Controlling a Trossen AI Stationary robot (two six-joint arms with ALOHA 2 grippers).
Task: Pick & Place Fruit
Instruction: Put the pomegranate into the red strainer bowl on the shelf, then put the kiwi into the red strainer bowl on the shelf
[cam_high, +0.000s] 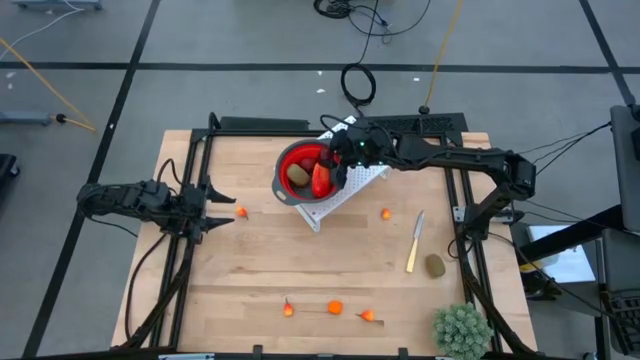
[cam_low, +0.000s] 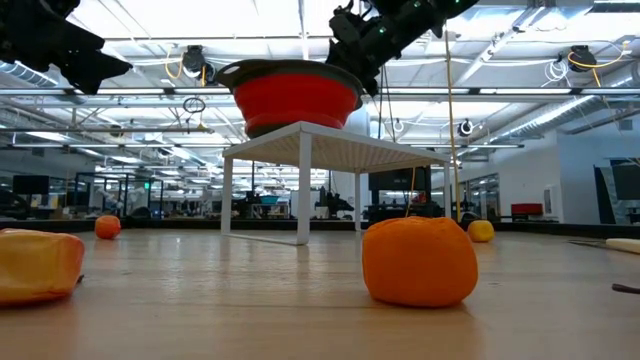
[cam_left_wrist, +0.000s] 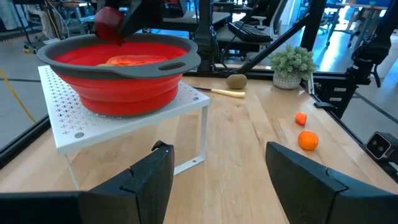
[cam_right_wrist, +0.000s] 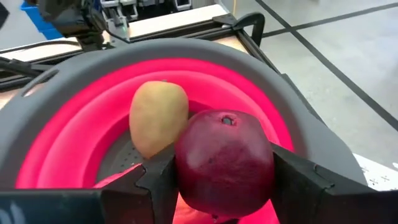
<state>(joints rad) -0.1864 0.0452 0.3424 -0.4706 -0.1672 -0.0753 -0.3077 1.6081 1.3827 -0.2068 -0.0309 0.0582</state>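
Dark red ball — right pincer grips it above bowl.

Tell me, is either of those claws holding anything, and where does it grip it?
The right gripper holds a dark red ball by its two sides, over the red bowl. The left gripper is open, holding nothing.

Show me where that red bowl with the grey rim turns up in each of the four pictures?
High view: the red bowl sits on the white rack, just above centre.
Low view: the bowl sits top centre, raised on the rack.
Left wrist view: upper left, on the rack.
Right wrist view: it fills the picture, behind a dark red ball between the right arm's jaws.
Shared landmark: the white perforated rack under the bowl, though the right wrist view barely shows it.
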